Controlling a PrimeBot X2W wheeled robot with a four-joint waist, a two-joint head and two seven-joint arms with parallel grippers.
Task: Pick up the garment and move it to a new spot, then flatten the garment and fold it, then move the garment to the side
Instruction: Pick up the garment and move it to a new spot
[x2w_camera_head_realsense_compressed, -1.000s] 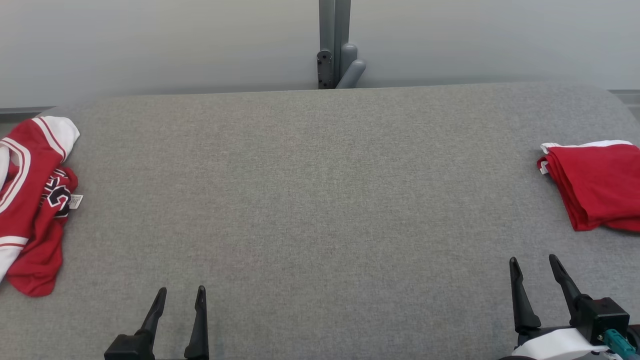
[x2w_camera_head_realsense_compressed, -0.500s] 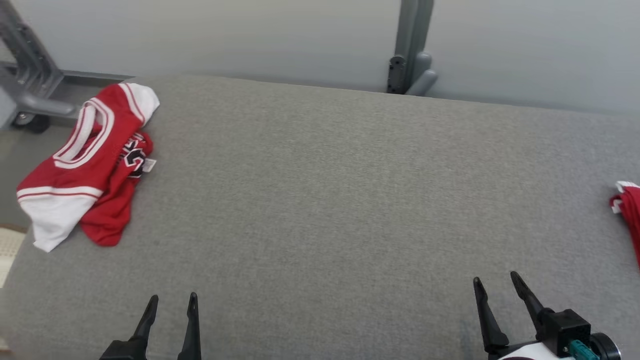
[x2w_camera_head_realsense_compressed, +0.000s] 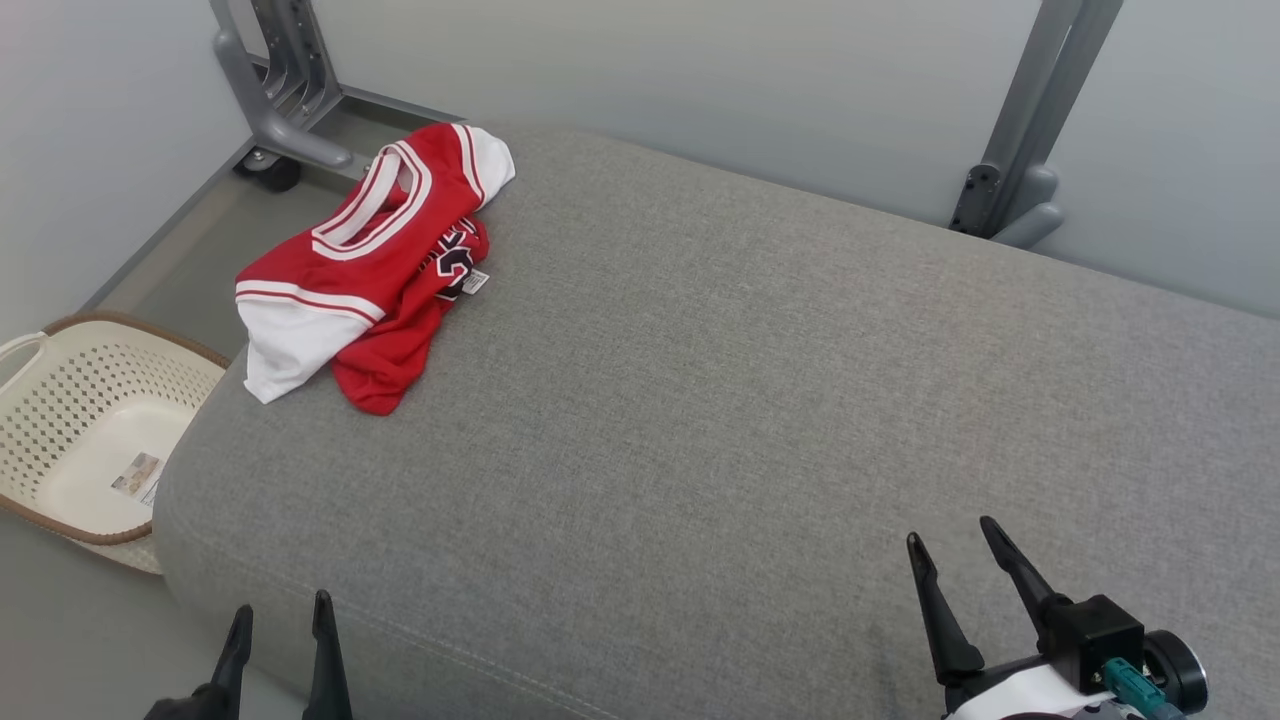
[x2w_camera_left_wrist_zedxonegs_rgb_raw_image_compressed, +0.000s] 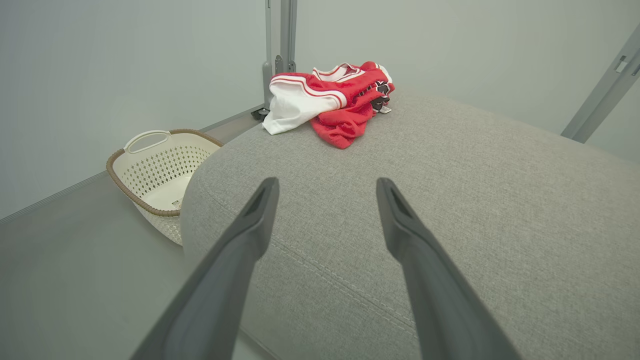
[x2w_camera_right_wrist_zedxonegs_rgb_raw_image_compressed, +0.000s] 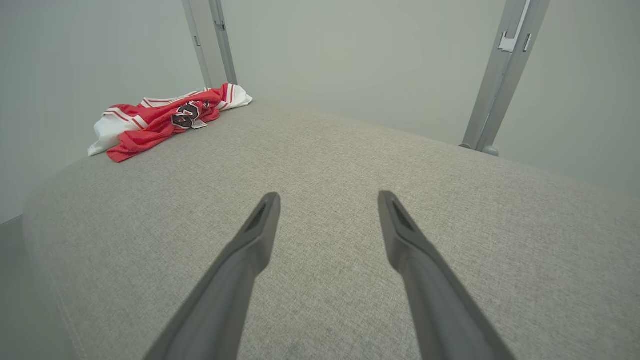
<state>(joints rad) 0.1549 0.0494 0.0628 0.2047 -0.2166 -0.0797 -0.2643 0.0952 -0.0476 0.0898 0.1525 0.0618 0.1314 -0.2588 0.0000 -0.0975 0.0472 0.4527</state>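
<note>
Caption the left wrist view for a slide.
Left hand open over the grey cushion, crumpled red-and-white jersey ahead, cream basket on the floor alongside.

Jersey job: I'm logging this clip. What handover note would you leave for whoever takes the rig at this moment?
Left gripper: open, empty, at the near left corner of the pad.
Right gripper: open, empty, over the pad's near right.
Jersey: crumpled at the pad's far left corner, clear of both grippers.
Basket: on the floor left of the pad.
Done: nothing yet; the jersey is not picked up.
Left: pick up, move, flatten, fold, set aside.
</note>
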